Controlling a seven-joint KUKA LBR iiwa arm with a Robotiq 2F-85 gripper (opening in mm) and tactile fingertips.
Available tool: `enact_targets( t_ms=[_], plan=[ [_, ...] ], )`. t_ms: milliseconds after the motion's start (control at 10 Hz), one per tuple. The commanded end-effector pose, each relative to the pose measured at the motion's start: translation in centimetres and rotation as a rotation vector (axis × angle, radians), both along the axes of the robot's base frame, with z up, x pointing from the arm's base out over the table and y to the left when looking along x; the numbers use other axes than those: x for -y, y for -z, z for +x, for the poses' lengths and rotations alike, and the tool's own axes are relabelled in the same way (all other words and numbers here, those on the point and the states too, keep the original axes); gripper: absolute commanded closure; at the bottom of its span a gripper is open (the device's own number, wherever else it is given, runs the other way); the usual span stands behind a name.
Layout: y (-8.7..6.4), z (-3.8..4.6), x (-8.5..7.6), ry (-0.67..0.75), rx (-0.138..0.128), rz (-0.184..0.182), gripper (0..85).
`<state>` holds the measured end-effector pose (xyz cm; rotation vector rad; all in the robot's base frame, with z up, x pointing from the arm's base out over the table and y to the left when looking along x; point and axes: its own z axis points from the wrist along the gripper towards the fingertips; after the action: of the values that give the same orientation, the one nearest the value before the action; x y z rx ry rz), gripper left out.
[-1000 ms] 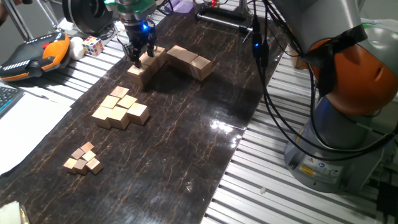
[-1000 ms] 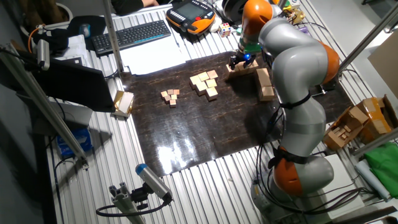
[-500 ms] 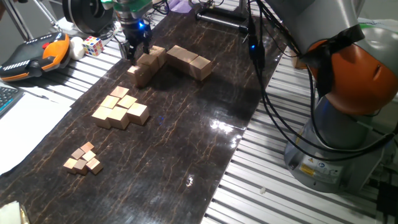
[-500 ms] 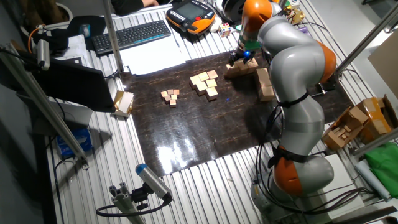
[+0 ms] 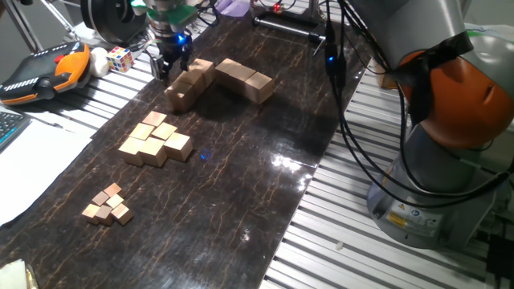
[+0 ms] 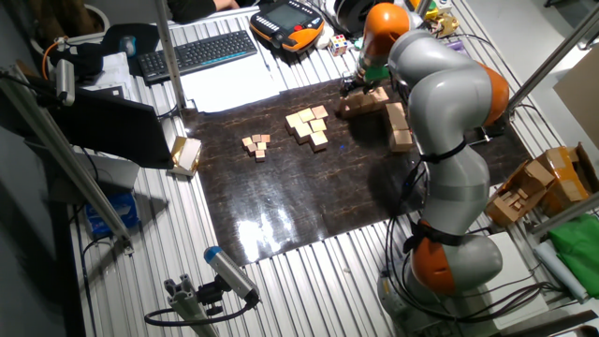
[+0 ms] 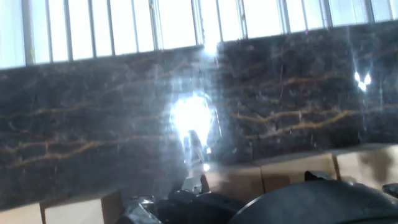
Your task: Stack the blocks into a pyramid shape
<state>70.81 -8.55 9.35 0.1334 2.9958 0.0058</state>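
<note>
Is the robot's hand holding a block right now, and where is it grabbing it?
It cannot be told. The gripper sits right by the big blocks at the far end of the mat, but no view shows clearly whether its fingers clamp one.

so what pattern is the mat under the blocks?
Dark mat, thin tan veining like marble; clearest in the hand view.

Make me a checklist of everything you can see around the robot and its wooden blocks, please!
Surface: dark marbled mat on a slatted metal table.
Job's things: big blocks grouped by the claw; more in a row beside them. No pyramid yet.
Clutter: medium cubes; tiny cubes.
Claw: claw at the big blocks' far edge; open or shut unclear.
Cables: black cables hang by the arm.
Surroundings: keyboard, orange controller, puzzle cube.
</note>
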Motion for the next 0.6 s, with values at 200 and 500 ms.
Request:
enact_targets(
  t_ms=[200, 500],
  plan=[
    [0.06, -0.02, -0.05, 0.004, -0.027, 0.014, 4.3],
    [0.16, 0.03, -0.07, -0.021, -0.044, 0.014, 5.3]
  ],
)
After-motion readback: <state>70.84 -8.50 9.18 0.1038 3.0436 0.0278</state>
